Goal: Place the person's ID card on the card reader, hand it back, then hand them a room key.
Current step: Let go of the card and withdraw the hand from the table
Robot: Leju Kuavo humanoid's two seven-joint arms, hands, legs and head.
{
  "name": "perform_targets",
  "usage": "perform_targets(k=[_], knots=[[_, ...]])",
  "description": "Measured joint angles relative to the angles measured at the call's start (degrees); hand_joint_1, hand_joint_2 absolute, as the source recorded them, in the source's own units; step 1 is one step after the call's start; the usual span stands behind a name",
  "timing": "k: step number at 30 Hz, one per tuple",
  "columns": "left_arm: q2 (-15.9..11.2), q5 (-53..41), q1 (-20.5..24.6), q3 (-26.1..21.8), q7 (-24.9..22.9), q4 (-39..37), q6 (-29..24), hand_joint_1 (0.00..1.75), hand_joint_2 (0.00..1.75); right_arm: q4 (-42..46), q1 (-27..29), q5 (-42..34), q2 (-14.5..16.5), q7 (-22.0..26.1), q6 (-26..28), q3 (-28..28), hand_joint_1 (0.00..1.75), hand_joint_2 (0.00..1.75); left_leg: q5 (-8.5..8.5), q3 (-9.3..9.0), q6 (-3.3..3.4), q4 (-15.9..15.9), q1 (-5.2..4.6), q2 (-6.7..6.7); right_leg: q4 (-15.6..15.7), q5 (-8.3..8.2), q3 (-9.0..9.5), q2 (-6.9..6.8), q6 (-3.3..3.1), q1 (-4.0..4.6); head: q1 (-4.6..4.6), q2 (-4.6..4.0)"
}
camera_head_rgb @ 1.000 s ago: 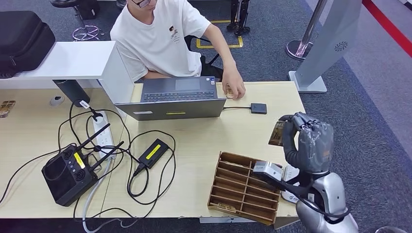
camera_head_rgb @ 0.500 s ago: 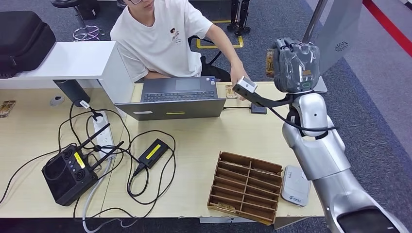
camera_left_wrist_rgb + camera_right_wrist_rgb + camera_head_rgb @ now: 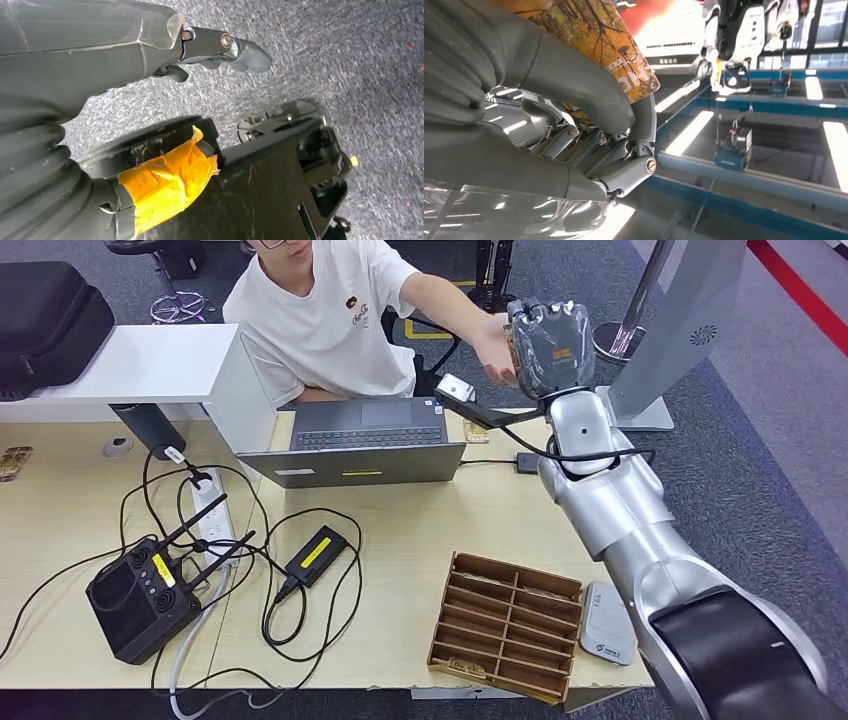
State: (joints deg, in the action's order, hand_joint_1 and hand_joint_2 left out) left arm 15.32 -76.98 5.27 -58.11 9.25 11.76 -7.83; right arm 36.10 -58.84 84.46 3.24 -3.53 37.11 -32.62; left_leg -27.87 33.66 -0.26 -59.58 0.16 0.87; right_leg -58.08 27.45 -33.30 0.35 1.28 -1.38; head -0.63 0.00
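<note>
My right hand [image 3: 550, 332] is raised high over the desk's far edge, beyond the laptop. It pinches a card with an orange tree print [image 3: 614, 45] between thumb [image 3: 574, 85] and fingers. The seated person's open hand [image 3: 493, 345] reaches up right beside my hand, at the card. The white card reader [image 3: 607, 623] lies at the desk's near right corner. A similar printed card [image 3: 473, 430] lies on the desk by the laptop's right side. My left hand [image 3: 220, 45] hangs over the grey carpet and holds nothing.
A wooden slotted card box [image 3: 505, 625] stands left of the reader, with a card in a near slot. An open laptop [image 3: 360, 445], a small black box [image 3: 530, 462], cables, a power strip [image 3: 212, 515] and a black controller [image 3: 140, 595] lie on the desk.
My right arm has swung up from beside the card box to above the desk's far edge, carrying the card. The person's hand left the desk and rose to meet it.
</note>
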Motion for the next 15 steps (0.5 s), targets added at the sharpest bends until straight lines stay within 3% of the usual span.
perform_targets(k=[4, 15], knots=[[0.0, 0.0, 0.0, 0.3, 0.0, 0.0, 0.5, 0.00, 1.75, -2.2, -0.1, -0.4, 0.6, -0.2, 0.6, -0.2, 0.00, 1.75, 0.00, 0.00, 0.00, 0.0, 0.00, 0.00, 0.0, 0.00, 0.00, 0.00, 0.00, 0.00, 0.01, 0.00], [0.2, -0.6, 0.0, 0.5, -0.3, 0.0, -0.9, 0.00, 1.75, -5.2, 0.6, -1.1, 0.3, -0.3, 1.5, -0.1, 0.00, 1.75, 0.00, -0.01, 0.00, 0.0, 0.00, -0.02, 0.0, 0.00, -0.03, 0.02, 0.00, 0.00, 0.00, 0.00]])
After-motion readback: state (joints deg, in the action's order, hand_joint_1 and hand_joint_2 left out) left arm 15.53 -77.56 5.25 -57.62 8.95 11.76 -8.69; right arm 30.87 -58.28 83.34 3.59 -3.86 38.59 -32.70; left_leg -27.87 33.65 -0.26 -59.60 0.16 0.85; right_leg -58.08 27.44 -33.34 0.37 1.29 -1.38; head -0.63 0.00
